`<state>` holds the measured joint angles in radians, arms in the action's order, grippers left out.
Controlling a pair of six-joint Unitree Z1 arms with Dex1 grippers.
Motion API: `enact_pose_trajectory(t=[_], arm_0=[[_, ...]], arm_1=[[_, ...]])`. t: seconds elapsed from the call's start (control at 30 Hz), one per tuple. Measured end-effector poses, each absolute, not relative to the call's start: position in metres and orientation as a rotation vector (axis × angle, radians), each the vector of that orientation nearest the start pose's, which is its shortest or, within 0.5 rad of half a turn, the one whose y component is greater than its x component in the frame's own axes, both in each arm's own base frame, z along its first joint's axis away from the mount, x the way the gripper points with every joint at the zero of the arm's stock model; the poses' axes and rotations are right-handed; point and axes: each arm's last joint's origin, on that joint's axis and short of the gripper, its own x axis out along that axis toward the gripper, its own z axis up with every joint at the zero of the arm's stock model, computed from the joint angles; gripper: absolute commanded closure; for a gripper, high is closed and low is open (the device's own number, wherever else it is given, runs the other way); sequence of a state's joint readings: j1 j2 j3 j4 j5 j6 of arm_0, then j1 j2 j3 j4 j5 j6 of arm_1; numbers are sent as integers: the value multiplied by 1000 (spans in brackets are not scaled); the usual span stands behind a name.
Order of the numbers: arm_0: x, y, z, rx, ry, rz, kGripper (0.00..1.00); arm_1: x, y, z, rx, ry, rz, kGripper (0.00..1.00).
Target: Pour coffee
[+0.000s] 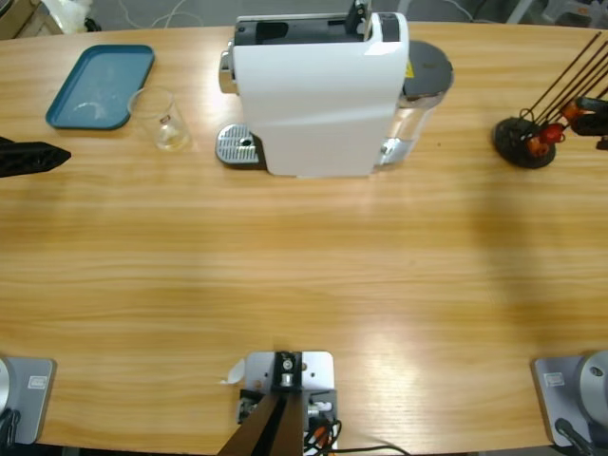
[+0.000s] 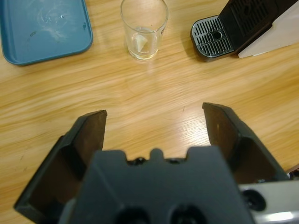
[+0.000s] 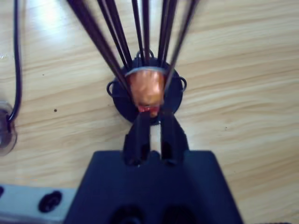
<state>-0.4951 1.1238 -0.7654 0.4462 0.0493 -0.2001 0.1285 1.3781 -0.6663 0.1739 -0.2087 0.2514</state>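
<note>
Going left to right across the wooden counter (image 1: 304,275): the left gripper (image 1: 38,157) sits at the far 9 o'clock edge, just its black tip showing from above. In its wrist view the jaws are spread wide over bare wood, gripping nothing (image 2: 154,112).

At about 10 o'clock there's a blue tray (image 1: 100,85), and just beside it a clear glass (image 1: 163,119) standing upright. It looks pretty much empty, and I can't spot any coffee in it or anywhere else.

Next comes the big white coffee machine (image 1: 318,95) at 12 o'clock, with its round metal drip grate (image 1: 237,145) sticking out toward the glass and nothing on it. A grey-lidded clear tank (image 1: 418,85) sits on the machine's other side.

Over at 3 o'clock is a black wire capsule rack (image 1: 524,141) on a round base. The right gripper (image 3: 154,123) is right at it, jaws nearly pressed together, tips touching a copper-orange capsule (image 3: 145,88) held in the rack; can't tell whether it's actually pinching it.
</note>
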Motion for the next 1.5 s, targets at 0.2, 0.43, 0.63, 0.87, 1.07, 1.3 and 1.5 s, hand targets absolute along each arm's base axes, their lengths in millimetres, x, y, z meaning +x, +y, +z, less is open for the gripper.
enact_pose_trajectory(t=[0.2,0.43,0.63,0.87,1.07,1.3,1.5], arm_0=[[138,-72,310,32,819,-340,110],[138,-72,310,32,819,-340,110],[138,-72,310,31,818,-340,110],[139,-72,310,30,815,-341,110],[139,-72,310,30,815,-341,110],[138,-72,310,30,815,-343,110],[139,-72,310,29,815,-344,110]], arm_1=[[187,16,285,77,840,-167,995],[188,17,304,77,801,-153,510],[194,18,291,85,780,-143,510],[207,20,267,76,824,-147,515],[216,22,260,72,844,-149,524],[221,22,257,73,840,-149,544],[225,23,250,67,869,-152,616]])
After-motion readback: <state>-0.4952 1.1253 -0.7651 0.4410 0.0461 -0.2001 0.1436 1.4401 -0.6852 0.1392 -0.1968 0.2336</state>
